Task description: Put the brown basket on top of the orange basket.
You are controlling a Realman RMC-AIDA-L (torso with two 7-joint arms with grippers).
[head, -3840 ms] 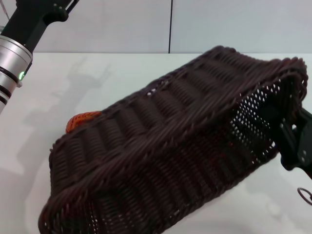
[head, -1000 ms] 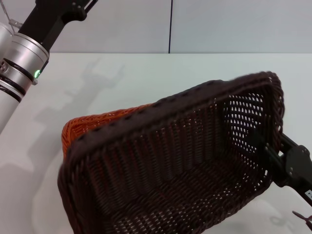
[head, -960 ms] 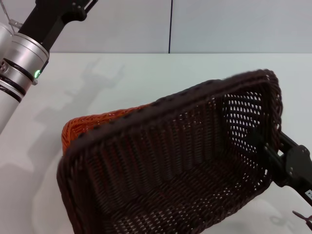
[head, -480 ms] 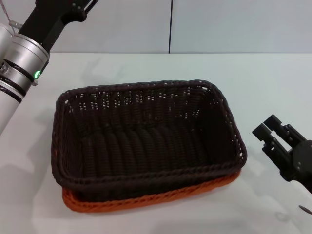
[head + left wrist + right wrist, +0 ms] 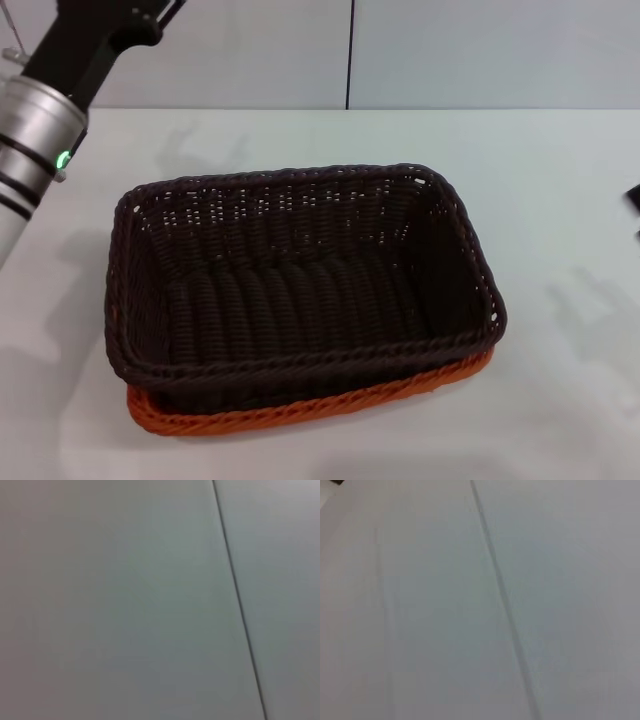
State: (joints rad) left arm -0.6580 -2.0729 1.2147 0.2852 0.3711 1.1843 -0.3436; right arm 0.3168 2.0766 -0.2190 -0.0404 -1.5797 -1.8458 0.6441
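1. Resting nested inside the orange basket (image 5: 300, 412), the brown basket (image 5: 300, 285) sits upright on the white table (image 5: 560, 200), near the middle of the head view.
2. Brown basket: dark woven walls, braided rim, open-weave band near the top of the far wall. Its floor faces up and holds nothing.
3. Orange basket: only a strip of its rim and wall shows, along the near side and round the near right corner, just under the brown rim. The rest is hidden by the brown basket.
4. Both baskets are slightly skewed to the table edge; their rims run nearly parallel, the brown one a little higher.
5. Left arm (image 5: 45, 120): raised at the far left, silver link with a green light, black link above it; well apart from the baskets. Its fingers are out of frame, so how open they are cannot be told.
6. Right gripper (image 5: 634, 200): only a dark sliver at the right edge, well apart from the baskets; finger opening cannot be told, and nothing is seen held.
7. Both wrist views: plain pale wall with one thin dark seam; no fingers, no baskets.
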